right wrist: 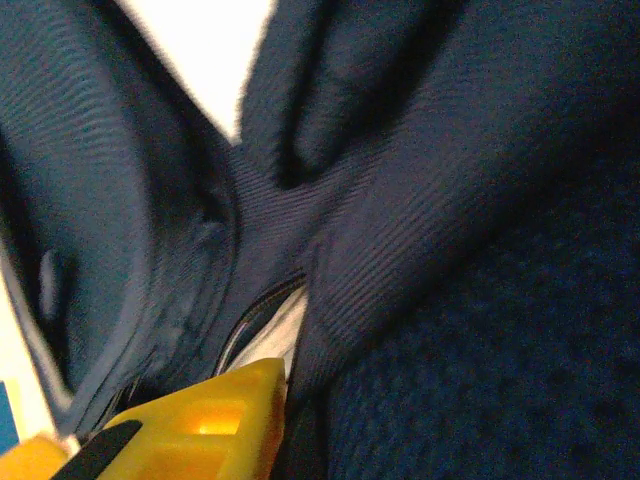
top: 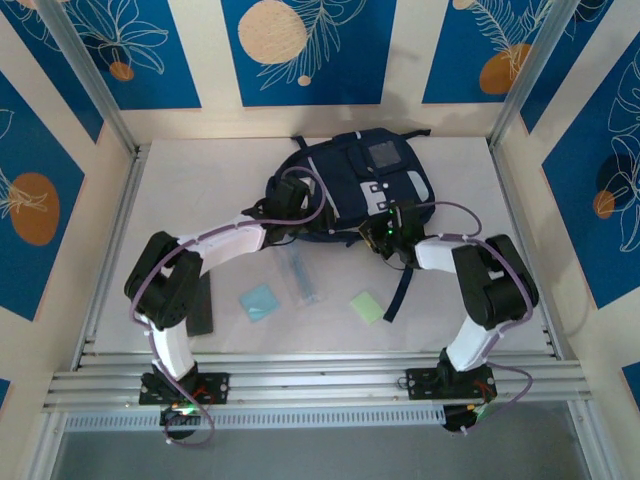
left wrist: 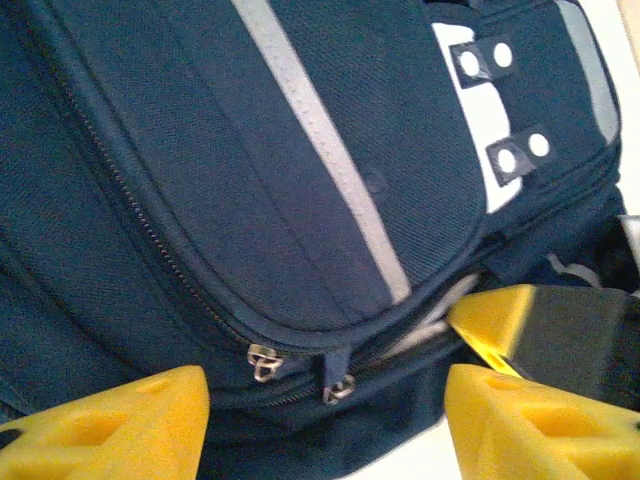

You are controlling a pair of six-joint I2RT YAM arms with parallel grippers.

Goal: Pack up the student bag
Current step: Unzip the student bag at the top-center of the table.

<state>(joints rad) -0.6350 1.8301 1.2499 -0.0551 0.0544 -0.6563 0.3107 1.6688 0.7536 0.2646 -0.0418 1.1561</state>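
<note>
The student bag (top: 352,180), dark navy with light-grey stripes, lies flat at the back middle of the table. My left gripper (top: 296,200) is at its left edge. In the left wrist view this gripper (left wrist: 325,430) is open, and two metal zipper pulls (left wrist: 264,361) lie between its yellow fingers (left wrist: 110,425), untouched. My right gripper (top: 386,228) is at the bag's near edge. One yellow finger of it (right wrist: 200,420) is pushed into the slit of a partly open zipper, against pale lining. A raised fold of navy fabric (right wrist: 380,260) hides the other finger, and the gripper (right wrist: 300,385) is slightly open and opening.
On the table in front of the bag lie a clear pencil pouch (top: 298,272), a light-blue pad (top: 260,300), a green sticky pad (top: 367,306) and a flat black item (top: 200,303) by the left arm. A dark strap (top: 400,290) trails toward the near edge.
</note>
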